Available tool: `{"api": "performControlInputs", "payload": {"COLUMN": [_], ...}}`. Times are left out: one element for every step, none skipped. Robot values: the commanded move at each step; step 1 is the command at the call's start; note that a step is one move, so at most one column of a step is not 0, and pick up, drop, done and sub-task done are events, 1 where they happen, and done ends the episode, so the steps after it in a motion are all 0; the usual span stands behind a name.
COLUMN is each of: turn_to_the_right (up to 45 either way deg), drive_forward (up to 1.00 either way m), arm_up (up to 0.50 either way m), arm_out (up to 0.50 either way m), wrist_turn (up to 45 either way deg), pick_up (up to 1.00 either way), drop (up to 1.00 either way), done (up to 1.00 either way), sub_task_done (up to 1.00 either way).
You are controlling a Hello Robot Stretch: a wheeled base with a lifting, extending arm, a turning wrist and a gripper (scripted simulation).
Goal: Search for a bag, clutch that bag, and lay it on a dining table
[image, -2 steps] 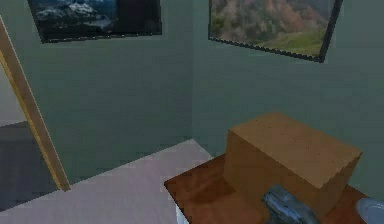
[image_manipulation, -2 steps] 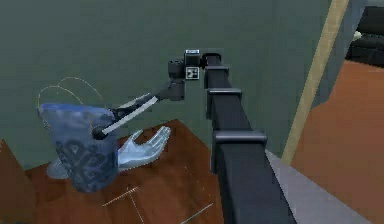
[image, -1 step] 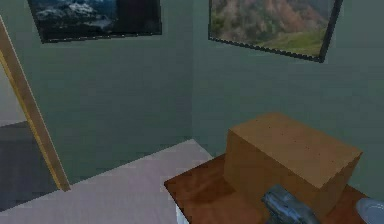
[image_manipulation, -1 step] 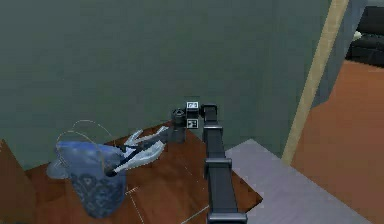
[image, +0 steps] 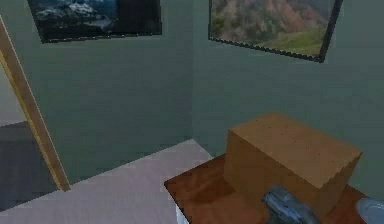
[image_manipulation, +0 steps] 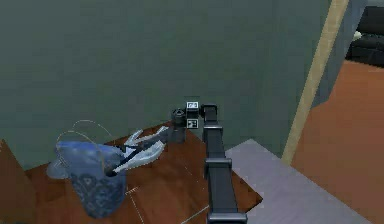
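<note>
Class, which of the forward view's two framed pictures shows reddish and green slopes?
The picture at the forward view's right, above the brown box; the picture at its left is dark with bluish-white tones.
</note>
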Motion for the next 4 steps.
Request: {"api": "performControlInputs", "payload": {"turn_to_the_right": [0.0, 0.0, 0.0, 0.0], "drive_forward": [0.0, 0.0, 0.0, 0.0], "arm_up": [0.0, 0.1, 0.0, 0.0], "arm_out": [0.0, 0.0, -0.08, 0.0], "wrist_turn": [0.0, 0.0, 0.0, 0.0], "pick_up": [0.0, 0.0, 0.0, 0.0], "drop": [1.0, 0.0, 0.0, 0.0], "done": [0.0, 0.0, 0.0, 1.0], "sub_task_done": [0.0, 0.0, 0.0, 0.0]}}
